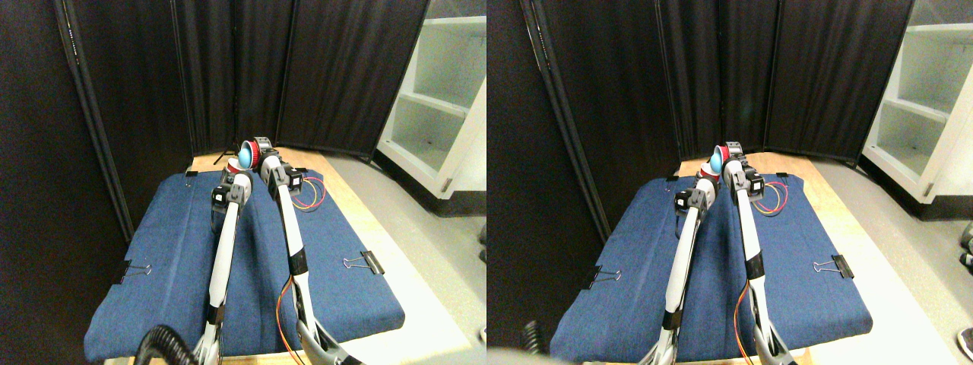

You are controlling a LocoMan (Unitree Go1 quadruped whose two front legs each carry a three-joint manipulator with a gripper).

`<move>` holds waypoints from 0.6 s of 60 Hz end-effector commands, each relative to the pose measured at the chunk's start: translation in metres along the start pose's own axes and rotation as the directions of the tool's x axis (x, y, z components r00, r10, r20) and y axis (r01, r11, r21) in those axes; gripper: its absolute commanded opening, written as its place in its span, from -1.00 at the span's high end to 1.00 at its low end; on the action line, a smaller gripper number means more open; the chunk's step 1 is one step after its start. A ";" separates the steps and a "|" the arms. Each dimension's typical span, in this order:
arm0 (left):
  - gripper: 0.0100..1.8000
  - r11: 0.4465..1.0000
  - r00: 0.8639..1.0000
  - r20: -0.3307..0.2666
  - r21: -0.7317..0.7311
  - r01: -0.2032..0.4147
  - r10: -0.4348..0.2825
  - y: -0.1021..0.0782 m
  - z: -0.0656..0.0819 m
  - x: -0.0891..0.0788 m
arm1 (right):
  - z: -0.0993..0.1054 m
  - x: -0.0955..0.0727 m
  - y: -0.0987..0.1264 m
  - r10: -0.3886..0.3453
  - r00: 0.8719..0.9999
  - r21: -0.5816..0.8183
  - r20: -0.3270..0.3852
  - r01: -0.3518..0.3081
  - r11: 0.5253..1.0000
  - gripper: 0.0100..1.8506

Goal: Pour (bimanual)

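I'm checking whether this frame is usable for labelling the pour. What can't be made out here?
Stereo pair view:
- Left gripper: too small and dark, so its jaws and any held thing are unclear.
- Right gripper: jaws unreadable against the tilted red cup.
- Cup contents: a blue inside shows, no telling what it is.
- Receiving container: only a red-and-white sliver under the cup, hidden by the manipulators.
- Manipulator bases: cut off by the bottom edge.

Robot test area in a laboratory.
Black curtain panels [251,68] on frames screen off the space; a counter [357,205] is covered with blue cloth [175,251] held by binder clips [365,262]; a white shelf unit [441,99] stands on grey floor [448,251]; loose wires [312,194] lie exposed.
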 end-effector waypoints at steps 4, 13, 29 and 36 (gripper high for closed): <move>0.64 0.999 0.999 0.022 -0.020 0.042 -0.041 -0.009 0.002 0.001 | 0.010 -0.002 0.009 0.036 0.998 -0.098 0.048 -0.032 0.995 0.65; 0.64 0.999 0.999 0.022 -0.029 0.045 -0.045 -0.008 0.003 0.001 | 0.010 -0.001 0.010 0.042 0.997 -0.170 0.060 -0.031 0.985 0.65; 0.64 0.998 0.998 0.030 -0.029 0.052 -0.051 -0.006 0.006 0.000 | 0.002 0.007 0.007 -0.018 1.000 -0.125 0.015 0.020 0.992 0.64; 0.64 0.998 0.998 0.031 -0.021 0.058 -0.058 -0.005 0.007 0.001 | 0.000 0.010 0.003 -0.031 1.000 -0.114 -0.003 0.031 0.993 0.64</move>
